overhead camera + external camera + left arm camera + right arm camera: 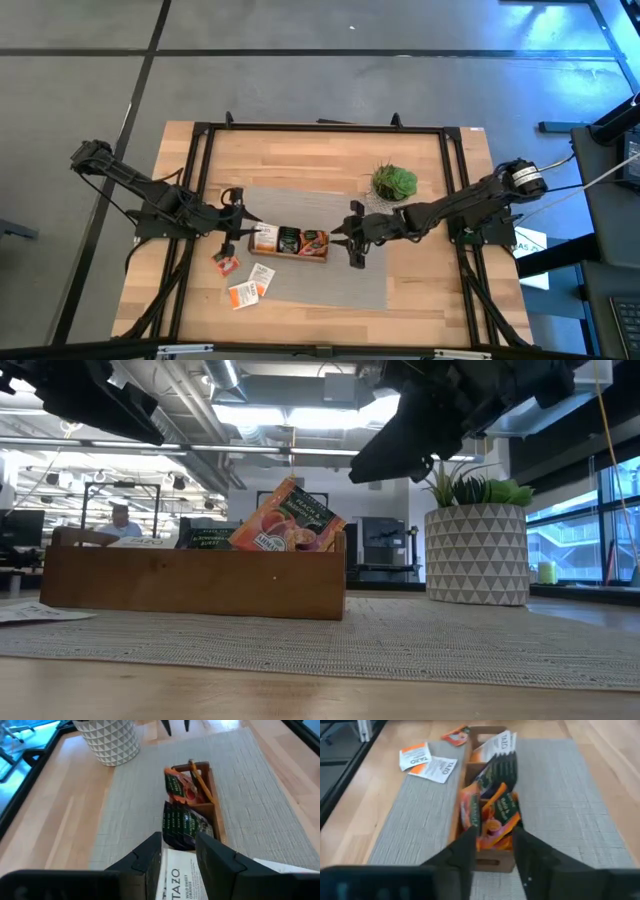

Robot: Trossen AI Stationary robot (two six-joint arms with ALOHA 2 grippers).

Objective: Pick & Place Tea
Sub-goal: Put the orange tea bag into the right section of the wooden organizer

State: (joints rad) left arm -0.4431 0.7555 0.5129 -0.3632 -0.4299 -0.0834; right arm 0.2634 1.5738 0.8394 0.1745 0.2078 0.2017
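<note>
Three loose sachets (240, 280) beside tray (290, 255)

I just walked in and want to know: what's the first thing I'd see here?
A wooden tray stuffed with colourful tea bags sits mid-table on a grey mat, with a robot hand at each end. More tea bags lie loose near the left hand, and a green plant stands behind the right hand.

Tea sachets (300, 241) fill a wooden tray (289, 254) on a mat (340, 280); more sachets (250, 288) lie beside it, potted plant (394, 182) behind.
</note>
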